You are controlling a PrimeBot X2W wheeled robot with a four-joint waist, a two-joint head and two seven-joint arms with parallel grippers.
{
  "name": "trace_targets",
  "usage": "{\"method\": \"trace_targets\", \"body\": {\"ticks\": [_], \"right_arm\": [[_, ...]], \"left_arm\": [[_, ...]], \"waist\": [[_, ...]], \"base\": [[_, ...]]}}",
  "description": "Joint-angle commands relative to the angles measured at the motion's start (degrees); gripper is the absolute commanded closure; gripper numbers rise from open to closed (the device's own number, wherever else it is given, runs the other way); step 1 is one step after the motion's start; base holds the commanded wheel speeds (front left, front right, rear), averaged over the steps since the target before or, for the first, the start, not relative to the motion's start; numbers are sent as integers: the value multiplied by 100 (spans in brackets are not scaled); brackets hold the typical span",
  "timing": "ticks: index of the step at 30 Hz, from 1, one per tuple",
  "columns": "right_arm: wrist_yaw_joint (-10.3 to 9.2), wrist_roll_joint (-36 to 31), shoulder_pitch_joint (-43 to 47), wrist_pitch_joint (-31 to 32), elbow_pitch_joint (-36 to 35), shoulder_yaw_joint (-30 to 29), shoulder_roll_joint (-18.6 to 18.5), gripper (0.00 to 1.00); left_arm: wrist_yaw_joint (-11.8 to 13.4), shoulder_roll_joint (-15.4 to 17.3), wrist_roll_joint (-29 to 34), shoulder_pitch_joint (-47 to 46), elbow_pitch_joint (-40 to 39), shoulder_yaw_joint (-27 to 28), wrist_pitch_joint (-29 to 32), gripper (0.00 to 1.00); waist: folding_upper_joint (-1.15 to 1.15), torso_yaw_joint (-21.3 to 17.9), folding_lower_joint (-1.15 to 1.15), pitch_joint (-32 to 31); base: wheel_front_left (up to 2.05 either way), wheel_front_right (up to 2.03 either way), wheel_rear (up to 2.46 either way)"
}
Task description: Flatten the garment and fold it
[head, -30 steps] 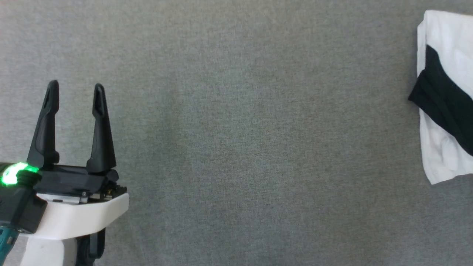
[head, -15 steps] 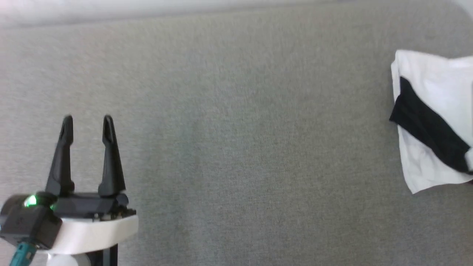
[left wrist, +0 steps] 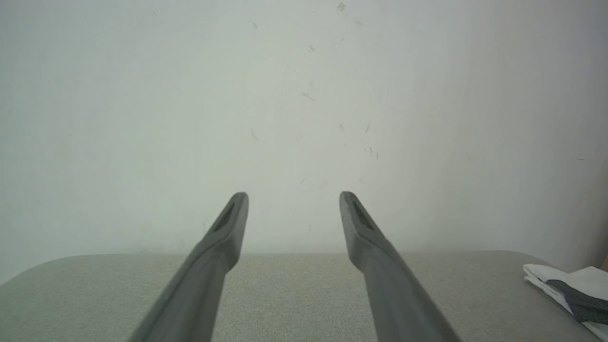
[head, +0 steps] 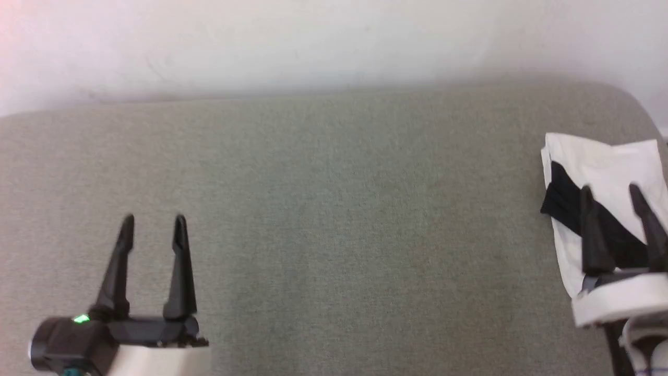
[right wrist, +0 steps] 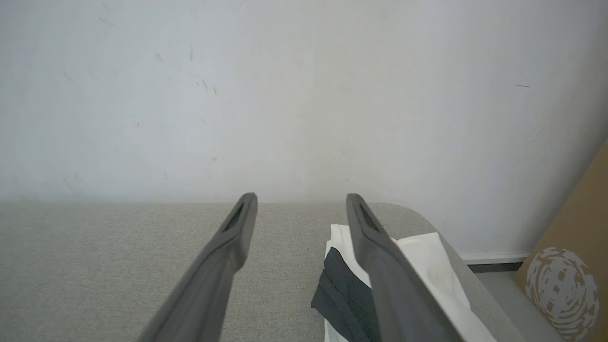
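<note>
A grey cloth-covered table with a rounded corner stands against a scuffed white wall

Grey fabric-covered surface with a rounded corner at upper right. The folded white-and-black garment sits right by that corner, far right of frame.

One garment, four fingers, one cardboard panel

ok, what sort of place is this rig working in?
Probably an indoor test room: a grey fabric-covered pad against a bare, scuffed white wall, brown cardboard standing beside it, and the garment lying folded at the pad's right end.
</note>
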Motion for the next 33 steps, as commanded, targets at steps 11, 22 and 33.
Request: {"method": "trace_targets", "body": {"ticks": [11, 22, 33], "right_arm": [[-4, 2, 880, -1107, 777, 32, 133, 0], [-4, -230, 906, -1297, 895, 233, 134, 0], [0, -228, 919, -1267, 902, 258, 113, 100]], "left_arm": [[-213, -255, 334, 634, 1079, -166, -27, 0], [-156, -370, 434, 550, 1096, -44, -27, 0], [-175, -373, 536, 590, 1066, -34, 28, 100]], "waist": [[-1, 295, 2, -701], [-1, 347, 2, -691], [-1, 332, 2, -652]], "base": [[0, 0, 0], [0, 0, 0], [0, 0, 0]]}}
